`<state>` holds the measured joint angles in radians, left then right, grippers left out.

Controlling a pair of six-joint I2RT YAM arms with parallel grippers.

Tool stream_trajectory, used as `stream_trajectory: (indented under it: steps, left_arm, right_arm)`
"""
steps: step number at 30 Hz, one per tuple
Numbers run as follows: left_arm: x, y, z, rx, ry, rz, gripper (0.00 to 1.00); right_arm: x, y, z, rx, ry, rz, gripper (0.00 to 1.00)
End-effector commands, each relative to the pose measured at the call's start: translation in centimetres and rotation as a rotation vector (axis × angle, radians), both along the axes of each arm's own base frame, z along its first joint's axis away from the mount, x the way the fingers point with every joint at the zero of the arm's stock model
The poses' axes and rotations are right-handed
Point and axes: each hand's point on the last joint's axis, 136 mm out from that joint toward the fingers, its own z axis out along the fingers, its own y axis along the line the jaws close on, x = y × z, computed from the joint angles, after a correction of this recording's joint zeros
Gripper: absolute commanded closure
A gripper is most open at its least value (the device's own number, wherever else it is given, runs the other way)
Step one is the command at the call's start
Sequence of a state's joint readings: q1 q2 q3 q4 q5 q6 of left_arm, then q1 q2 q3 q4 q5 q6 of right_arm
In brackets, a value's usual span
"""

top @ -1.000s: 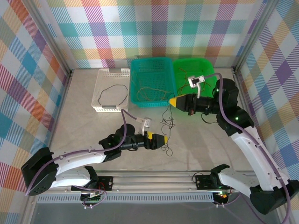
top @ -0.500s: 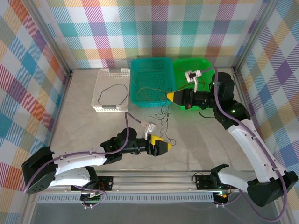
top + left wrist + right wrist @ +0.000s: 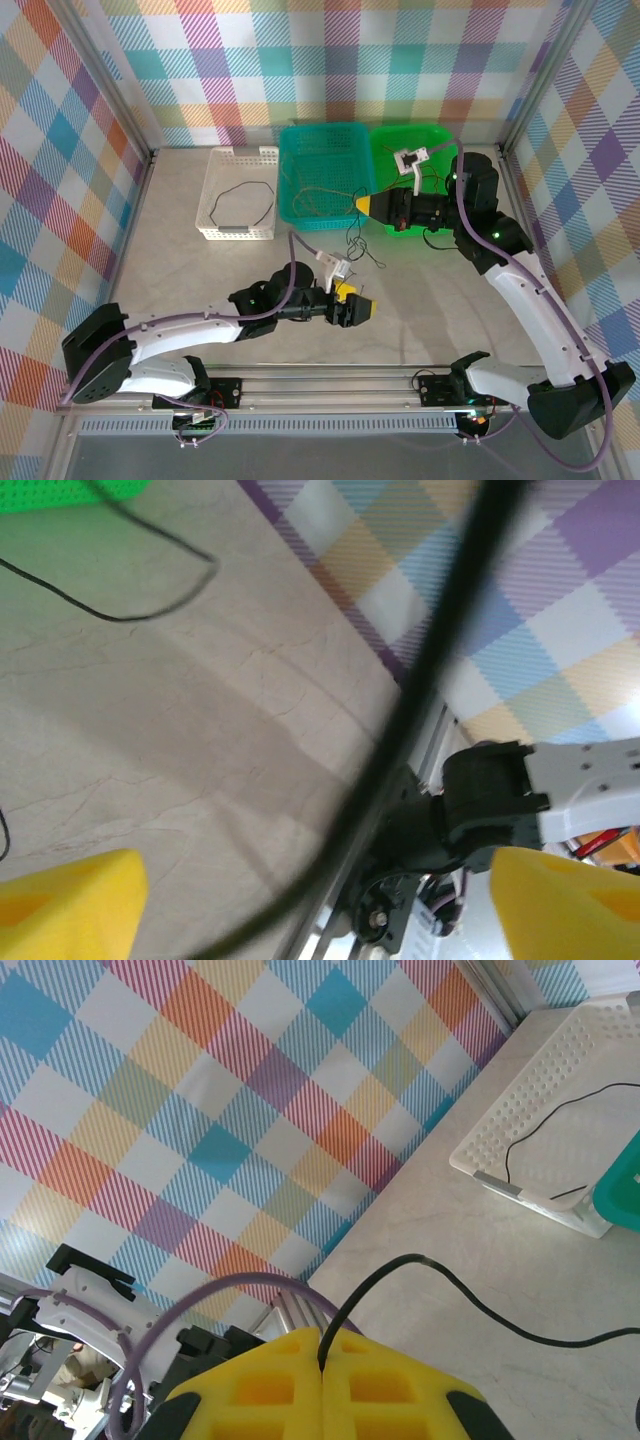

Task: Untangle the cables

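The cables [image 3: 354, 238], a loose snarl of very thin, floppy wires in black and brownish tones, hang just beneath the tip of the right gripper [image 3: 361, 206]. From there they trail over the pale, marble-patterned table [image 3: 180, 260] toward the left gripper [image 3: 360, 310], which from above sits near their lower ends but looks apart from them. More of these thin wires lie inside the teal plastic mesh basket [image 3: 290, 150], directly left of the right gripper's tip. A single black wire is looped in the white perforated basket [image 3: 215, 165], further left again. The bright green plastic basket [image 3: 440, 140] lies under and beyond the right gripper's wrist. Seen from its own camera, the right gripper has its yellow fingers [image 3: 260, 1380] pressed tight together. A black strand [image 3: 400, 1258] comes out of the seam between them and curves away to one side, so it is pinching that wire. A thick purple cable [image 3: 250, 1276] arches past just beyond those fingertips. The left gripper stands wide open with its two yellow fingers [image 3: 65, 905] far apart and nothing clamped. A dark, out-of-focus strand [image 3: 425, 680] crosses the gap close to the lens, and I cannot tell whether it touches either finger. Beyond that gap is bare table, with one black wire [image 3: 120, 615] lying in a curve on it, and behind it the checked wall [image 3: 520, 610].
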<state>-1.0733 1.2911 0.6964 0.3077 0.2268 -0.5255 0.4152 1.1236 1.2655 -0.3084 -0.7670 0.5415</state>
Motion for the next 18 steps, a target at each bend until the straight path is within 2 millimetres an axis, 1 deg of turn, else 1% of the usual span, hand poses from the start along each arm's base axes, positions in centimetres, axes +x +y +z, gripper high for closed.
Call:
stream_trajectory:
  steps: [1, 4, 6, 7, 9, 10, 13, 15, 18]
  left_arm:
    - [-0.7, -0.5, -0.8, 0.037, -0.010, -0.046, 0.24]
    - [-0.5, 0.3, -1.6, 0.074, -0.023, -0.026, 0.42]
    - [-0.3, 1.0, -1.5, 0.094, -0.041, -0.007, 0.58]
    - [-0.3, 1.4, -1.3, 0.100, -0.051, 0.002, 0.66]
    - [0.0, 2.5, -0.9, 0.115, -0.076, 0.032, 0.91]
    - [0.1, 3.0, -0.8, 0.127, -0.084, 0.047, 1.00]
    - [0.2, 5.1, 0.1, 0.143, -0.107, 0.088, 1.00]
    - [0.2, 6.9, 0.8, 0.150, -0.117, 0.135, 1.00]
    - [0.1, 9.7, 1.5, 0.149, -0.109, 0.207, 1.00]
  right_arm:
    - [-1.0, -0.3, 2.7, 0.029, -0.071, 0.008, 1.00]
    - [-0.9, -0.6, 2.8, 0.009, -0.084, -0.016, 1.00]
    - [-0.6, -1.1, 2.7, -0.014, -0.092, -0.055, 1.00]
    - [-0.3, -1.3, 2.6, -0.026, -0.094, -0.079, 1.00]
    - [0.6, -1.9, 2.1, -0.055, -0.091, -0.142, 1.00]
    - [0.9, -2.2, 1.8, -0.068, -0.086, -0.167, 1.00]
    - [2.6, -4.4, 1.1, -0.115, -0.079, -0.322, 1.00]
    - [3.7, -6.4, 0.6, -0.145, -0.067, -0.446, 1.00]
    - [4.7, -9.3, -0.1, -0.176, -0.056, -0.595, 1.00]
